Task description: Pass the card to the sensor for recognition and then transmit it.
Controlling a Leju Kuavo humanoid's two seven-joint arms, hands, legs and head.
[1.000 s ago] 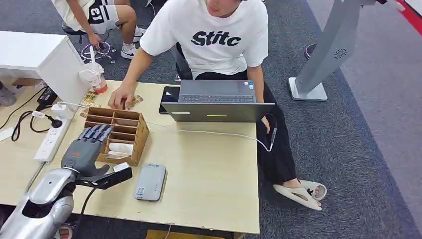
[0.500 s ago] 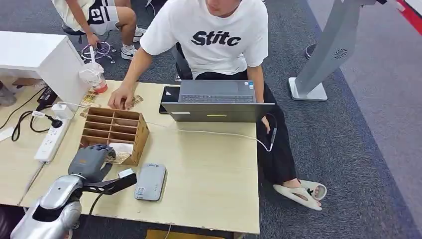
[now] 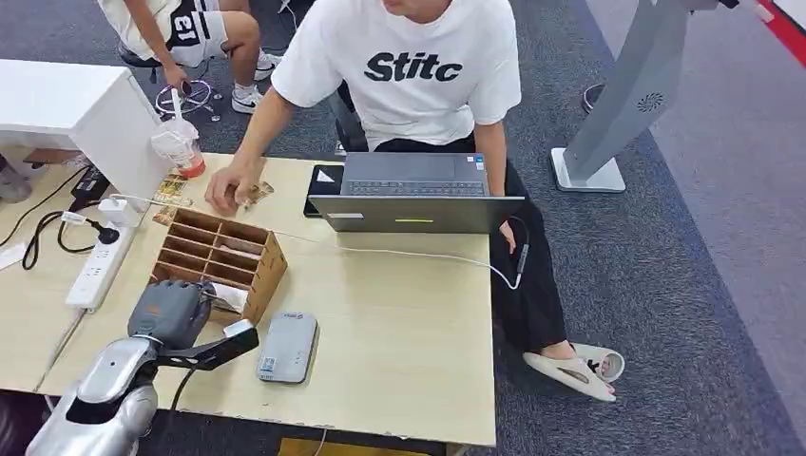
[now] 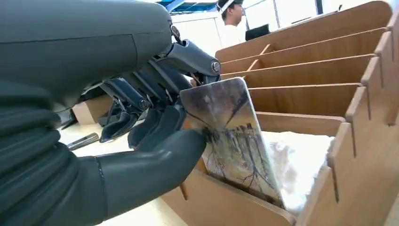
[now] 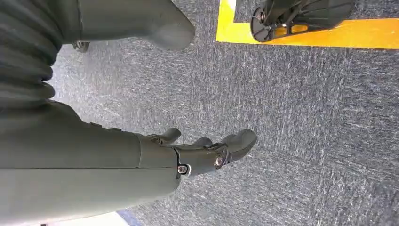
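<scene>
Here, a card is pinched by the left hand at the nearest slot of the wooden rack on the counter, while the right hand is hung loosely spread, empty, over carpet.

A slotted wooden card organizer sits on the light wooden table, a flat grey sensor box before it and an open grey laptop behind to its right.
</scene>
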